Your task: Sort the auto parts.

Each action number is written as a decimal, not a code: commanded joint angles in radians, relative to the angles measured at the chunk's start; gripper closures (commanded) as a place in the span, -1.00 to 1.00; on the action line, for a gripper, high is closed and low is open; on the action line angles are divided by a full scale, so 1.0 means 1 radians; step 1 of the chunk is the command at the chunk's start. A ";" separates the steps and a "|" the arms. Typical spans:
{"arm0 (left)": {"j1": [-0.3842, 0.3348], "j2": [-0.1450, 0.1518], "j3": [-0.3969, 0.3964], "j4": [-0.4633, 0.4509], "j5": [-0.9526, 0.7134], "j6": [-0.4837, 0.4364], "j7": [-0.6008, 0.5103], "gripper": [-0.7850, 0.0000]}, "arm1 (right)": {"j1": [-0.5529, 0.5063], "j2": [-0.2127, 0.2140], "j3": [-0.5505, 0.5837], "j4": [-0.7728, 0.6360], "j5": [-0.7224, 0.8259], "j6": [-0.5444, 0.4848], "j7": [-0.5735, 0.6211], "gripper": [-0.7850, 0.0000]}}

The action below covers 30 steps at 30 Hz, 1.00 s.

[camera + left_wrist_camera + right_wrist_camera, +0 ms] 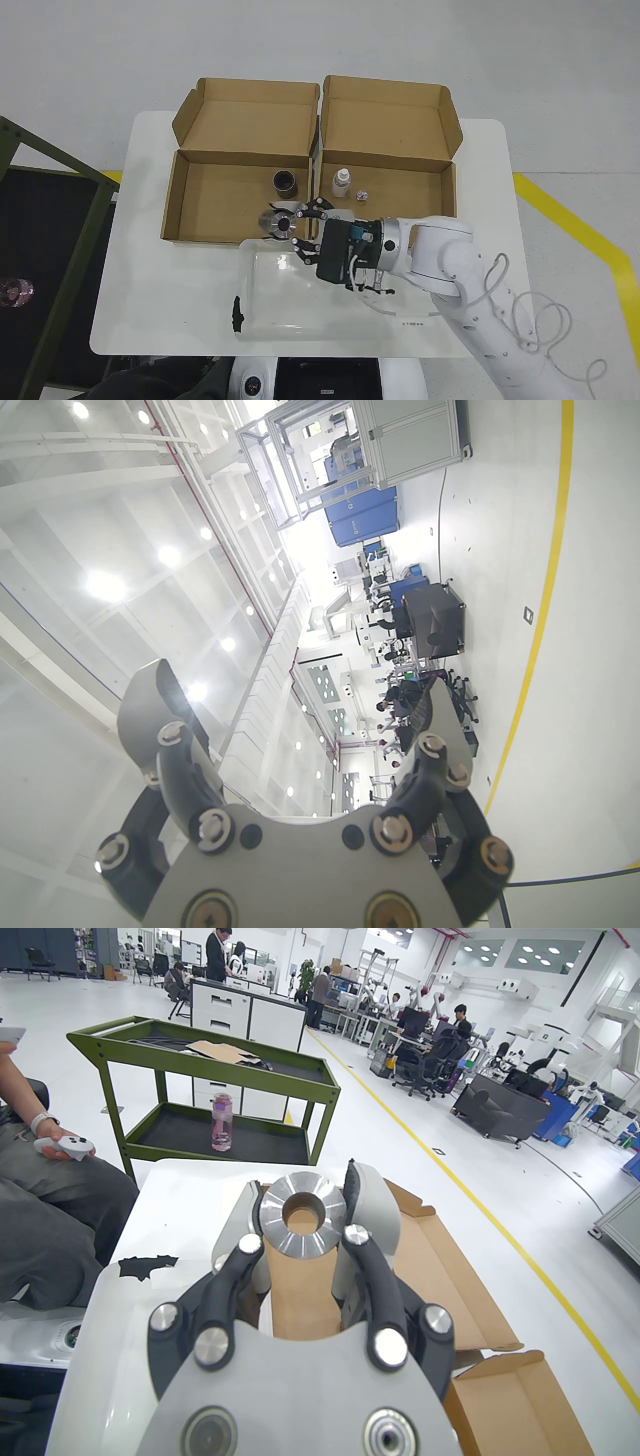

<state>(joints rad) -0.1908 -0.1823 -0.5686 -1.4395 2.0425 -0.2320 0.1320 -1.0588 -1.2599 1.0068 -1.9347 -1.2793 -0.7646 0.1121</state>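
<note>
Right fingers (pixel 302 214) clamp the metal ring (pixel 274 222) at frame centre, over the near wall of the left-hand cardboard box (pixel 215 205). Left fingers (pixel 145 710), lower frame, gape empty. Right wrist view: the ring's rim is pinched mid-frame. It looks heavy, rigid and slick, so a firm rim hold seems wise.

Shiny silver metal ring (pixel 303 1215), fine radial lines across its face. A plain brown cardboard box (pixel 215 205) holds a dark cylinder (pixel 285 182), possibly black; a second box (pixel 410 197), the same brown, holds a white bottle (pixel 342 180). White table (pixel 150 260) with a black scrap (pixel 237 315).
</note>
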 commanded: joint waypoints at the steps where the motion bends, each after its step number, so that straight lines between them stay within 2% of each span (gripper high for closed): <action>1: 0.000 0.000 0.000 0.000 0.000 0.000 0.000 -1.00 | 0.008 -0.002 -0.006 0.012 0.004 0.009 -0.004 1.00; 18: 0.000 0.000 0.000 0.000 0.000 0.000 0.000 -1.00 | 0.180 -0.044 -0.145 0.253 -0.019 0.064 0.015 1.00; 30: 0.000 0.000 0.000 0.000 0.000 0.000 0.000 -1.00 | 0.253 -0.069 -0.208 0.390 -0.025 0.054 0.064 1.00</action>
<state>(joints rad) -0.1908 -0.1823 -0.5686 -1.4395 2.0425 -0.2320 0.1320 -0.8109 -1.3266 0.8028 -1.5559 -1.3053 -0.7104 0.1747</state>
